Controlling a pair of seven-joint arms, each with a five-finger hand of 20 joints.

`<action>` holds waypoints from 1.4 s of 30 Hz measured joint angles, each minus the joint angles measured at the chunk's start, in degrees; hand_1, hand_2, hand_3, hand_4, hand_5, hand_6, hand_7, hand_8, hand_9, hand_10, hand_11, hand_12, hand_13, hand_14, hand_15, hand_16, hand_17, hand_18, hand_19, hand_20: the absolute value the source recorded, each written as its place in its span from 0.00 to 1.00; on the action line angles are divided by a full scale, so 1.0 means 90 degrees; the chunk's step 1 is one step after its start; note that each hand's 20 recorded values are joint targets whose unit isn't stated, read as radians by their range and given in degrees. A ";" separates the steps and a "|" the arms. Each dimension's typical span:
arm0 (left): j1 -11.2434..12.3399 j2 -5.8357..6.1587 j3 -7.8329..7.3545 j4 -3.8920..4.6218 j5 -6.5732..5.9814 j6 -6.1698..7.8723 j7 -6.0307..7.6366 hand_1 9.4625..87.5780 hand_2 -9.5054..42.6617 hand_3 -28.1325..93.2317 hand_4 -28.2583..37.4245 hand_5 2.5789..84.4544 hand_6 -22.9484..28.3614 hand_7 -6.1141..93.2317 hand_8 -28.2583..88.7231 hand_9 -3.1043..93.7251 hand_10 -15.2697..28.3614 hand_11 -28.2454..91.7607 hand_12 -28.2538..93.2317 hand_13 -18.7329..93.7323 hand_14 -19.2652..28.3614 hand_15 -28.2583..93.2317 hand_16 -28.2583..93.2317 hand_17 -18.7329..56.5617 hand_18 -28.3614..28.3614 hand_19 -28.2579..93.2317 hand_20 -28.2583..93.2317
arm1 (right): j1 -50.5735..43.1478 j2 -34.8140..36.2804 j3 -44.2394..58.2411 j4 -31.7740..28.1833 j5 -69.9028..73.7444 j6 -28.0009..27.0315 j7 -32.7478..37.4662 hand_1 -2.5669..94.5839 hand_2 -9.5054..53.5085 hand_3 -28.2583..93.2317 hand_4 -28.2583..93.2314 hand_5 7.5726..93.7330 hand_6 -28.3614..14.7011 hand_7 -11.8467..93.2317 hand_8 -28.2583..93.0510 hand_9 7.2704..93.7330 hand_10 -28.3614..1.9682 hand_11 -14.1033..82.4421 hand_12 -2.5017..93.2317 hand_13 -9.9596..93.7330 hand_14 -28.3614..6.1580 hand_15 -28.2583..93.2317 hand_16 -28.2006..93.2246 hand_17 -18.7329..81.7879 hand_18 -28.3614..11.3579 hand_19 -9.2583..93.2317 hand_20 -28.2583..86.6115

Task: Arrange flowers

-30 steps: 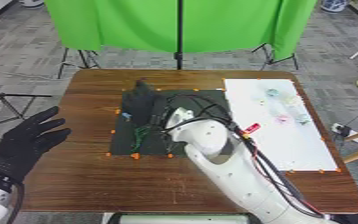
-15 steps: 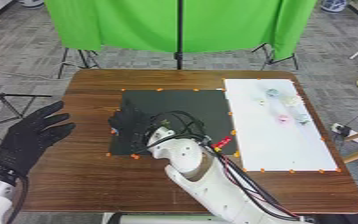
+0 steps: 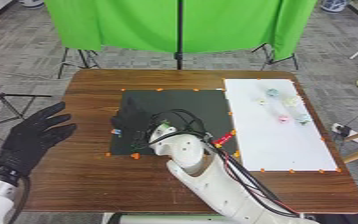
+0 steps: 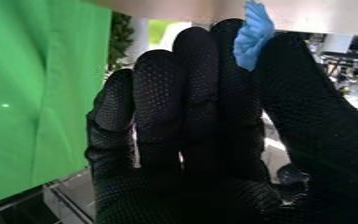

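Observation:
My right hand point(image 3: 133, 119) is over the left part of the black mat point(image 3: 206, 102), palm partly hidden by the wrist cables. A small blue flower point(image 3: 116, 132) shows at its left side. In the right wrist view the blue flower point(image 4: 254, 37) is pinched between thumb and forefinger of my right hand point(image 4: 198, 130), the other fingers nearly straight. Its stem cannot be made out there. My left hand point(image 3: 35, 137) is open beside the table's left edge. On the white board point(image 3: 286, 150) lie a blue flower point(image 3: 272, 92), a pink flower point(image 3: 284, 119) and several pale ones.
The brown table point(image 3: 95, 185) surrounds mat and board, with orange markers along their borders. My right forearm crosses the mat's near right corner. A green curtain point(image 3: 122, 25) hangs behind the table.
My right hand and arm have come nearer and somewhat to the left, uncovering the mat's far part. The left hand has shifted slightly. The flowers on the board have not moved.

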 measured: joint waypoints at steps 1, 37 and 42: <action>-0.0005 0.0001 0.0006 0.0003 0.0000 -0.0001 -0.0002 0.22 0.18 0.82 0.03 0.38 0.48 0.31 0.14 0.33 0.64 0.49 0.34 0.40 0.73 0.62 0.21 0.15 0.91 0.68 0.31 | 0.0006 -0.0003 0.0000 0.0019 0.0000 -0.0006 0.0012 0.47 0.00 0.93 0.00 0.64 0.70 0.62 0.09 0.70 0.78 0.53 0.53 0.64 0.69 0.81 0.52 0.39 0.28 0.85 0.67; 0.0345 -0.0316 -0.0111 -0.0136 0.0016 -0.0003 0.0211 0.21 0.18 0.82 0.03 0.38 0.48 0.31 0.14 0.34 0.64 0.49 0.34 0.40 0.73 0.62 0.21 0.15 0.91 0.68 0.32 | 0.0179 0.1365 0.1729 -0.1643 0.0856 -0.1161 0.1151 0.30 0.00 0.96 0.00 0.42 0.65 0.45 0.04 0.45 0.62 0.57 0.25 0.53 0.63 0.65 0.34 0.32 0.27 0.74 0.57; 0.0349 -0.0350 -0.0162 -0.0138 0.0022 -0.0012 0.0214 0.21 0.18 0.82 0.03 0.38 0.48 0.31 0.14 0.34 0.64 0.49 0.34 0.40 0.73 0.62 0.21 0.15 0.91 0.68 0.32 | -0.0074 0.2636 0.2500 -0.1817 0.1417 -0.0706 0.1951 0.32 0.00 0.92 0.00 0.45 0.65 0.44 0.04 0.49 0.63 0.57 0.25 0.59 0.65 0.63 0.37 0.35 0.25 0.77 0.58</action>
